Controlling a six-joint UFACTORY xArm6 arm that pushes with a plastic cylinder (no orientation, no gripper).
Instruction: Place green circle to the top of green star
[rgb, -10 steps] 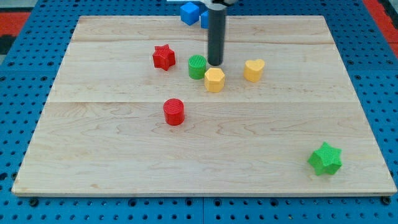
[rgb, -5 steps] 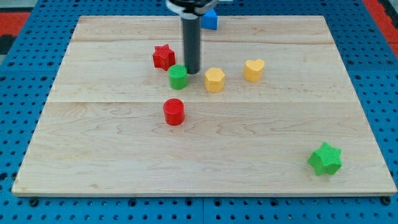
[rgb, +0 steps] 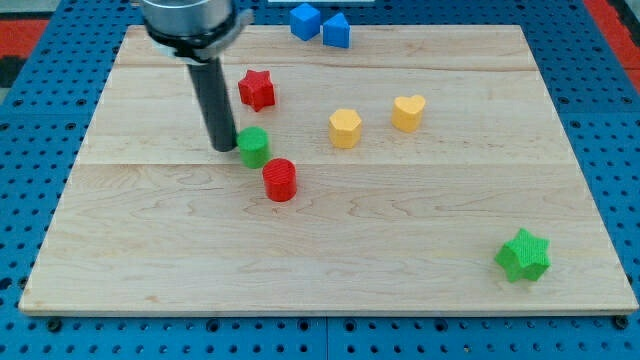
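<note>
End effector: a straight dark rod with no jaws to part or close, so it holds nothing; my tip is down on the tabletop.
Tip contact: my tip sits at the left side of the green circle, touching it or just short of touching; the view does not settle which.
Arm pose: the rod stands nearly upright, rising from the tip to a wider dark collar at the far left of the view, where it is cut off by the top edge.
Green circle: left of the tabletop's centre, with the red cylinder just beside it to the near right and the red star close by on the far side.
Green star: in the near right corner of the tabletop, well apart from the green circle and from my tip.
Yellow blocks: a yellow hexagon sits right of the green circle, and a yellow heart lies further right and slightly farther back.
Blue blocks: a blue cube and a blue triangular block touch each other at the far edge.
</note>
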